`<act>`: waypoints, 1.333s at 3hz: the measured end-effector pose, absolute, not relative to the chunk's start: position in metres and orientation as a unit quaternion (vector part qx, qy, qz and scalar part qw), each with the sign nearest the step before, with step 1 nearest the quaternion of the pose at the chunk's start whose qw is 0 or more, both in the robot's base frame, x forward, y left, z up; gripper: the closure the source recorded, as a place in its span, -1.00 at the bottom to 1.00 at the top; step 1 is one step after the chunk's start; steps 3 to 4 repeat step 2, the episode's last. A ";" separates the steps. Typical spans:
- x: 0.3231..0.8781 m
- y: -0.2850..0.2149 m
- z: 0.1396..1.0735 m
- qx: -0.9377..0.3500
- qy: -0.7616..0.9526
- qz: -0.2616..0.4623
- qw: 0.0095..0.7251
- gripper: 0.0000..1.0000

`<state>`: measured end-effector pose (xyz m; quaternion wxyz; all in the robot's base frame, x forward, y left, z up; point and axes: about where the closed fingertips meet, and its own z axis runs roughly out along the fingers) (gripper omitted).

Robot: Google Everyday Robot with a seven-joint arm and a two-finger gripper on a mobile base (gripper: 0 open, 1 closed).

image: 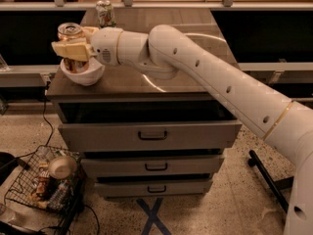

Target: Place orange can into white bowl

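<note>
The orange can (71, 33) stands upright, its lower part down inside the white bowl (86, 75), which sits at the front left corner of the brown cabinet top (161, 77). My gripper (73, 49) reaches in from the right at the end of the white arm. Its tan fingers (68, 50) are opening around the can's middle, just above the bowl's rim. The can's silver top shows above the fingers.
A white-and-green can (104, 12) stands at the back of the cabinet top. Three drawers (151, 135) are below. A wire basket (44, 185) with a tan bowl (62, 166) and clutter sits on the floor at left. A shelf rail runs behind.
</note>
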<state>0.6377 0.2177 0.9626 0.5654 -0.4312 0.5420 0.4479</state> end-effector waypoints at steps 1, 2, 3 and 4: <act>0.636 0.220 0.963 -0.432 0.541 0.449 0.565 -0.90; 0.636 0.221 0.963 -0.433 0.540 0.450 0.564 -1.00; 0.636 0.221 0.963 -0.433 0.540 0.450 0.564 -1.00; 0.636 0.221 0.963 -0.433 0.540 0.450 0.564 -1.00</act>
